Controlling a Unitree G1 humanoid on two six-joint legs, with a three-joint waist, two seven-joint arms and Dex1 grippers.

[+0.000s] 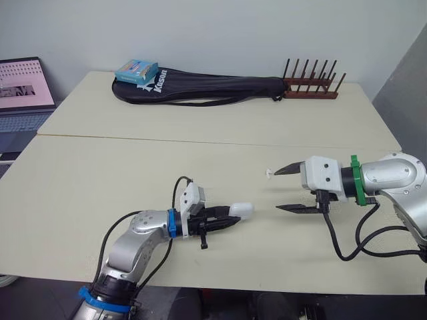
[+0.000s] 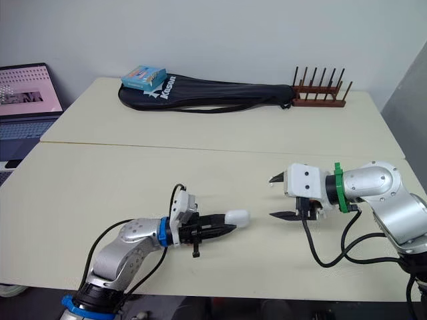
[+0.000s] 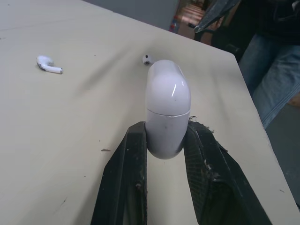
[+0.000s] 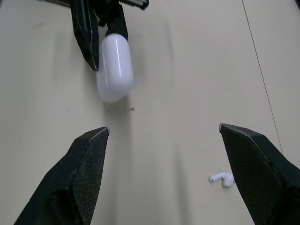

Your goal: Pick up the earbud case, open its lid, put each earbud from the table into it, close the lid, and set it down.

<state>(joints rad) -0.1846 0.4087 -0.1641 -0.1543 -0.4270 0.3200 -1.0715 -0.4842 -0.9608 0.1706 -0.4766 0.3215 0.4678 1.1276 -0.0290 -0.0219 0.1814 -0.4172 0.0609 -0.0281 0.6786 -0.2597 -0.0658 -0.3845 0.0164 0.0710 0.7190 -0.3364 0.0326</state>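
Both arms wear rounded silver-grey shells. The left arm [image 1: 137, 235] has a blue ring [image 1: 172, 223] at the wrist and a second blue band [image 1: 100, 300] lower down. Its white camera block [image 1: 192, 198] has a thin black cable [image 1: 175, 190] looping from it. The right arm [image 1: 393, 175] has a green ring [image 1: 356, 180], a white boxy housing [image 1: 322, 175] and a thicker black cable [image 1: 340, 248]. The left gripper [image 1: 232, 217] and right gripper [image 1: 277, 191] each carry two black, tapered, pointed fingers [image 4: 84, 173] with finely textured faces.

The two head views look forward and down across the whole worktop [image 1: 100, 187], nearly alike. The wrist views sit low and close behind the left pincer [image 3: 166, 129] and right pincer [image 4: 164, 127], facing each other; both show the earbud case [image 4: 114, 65].
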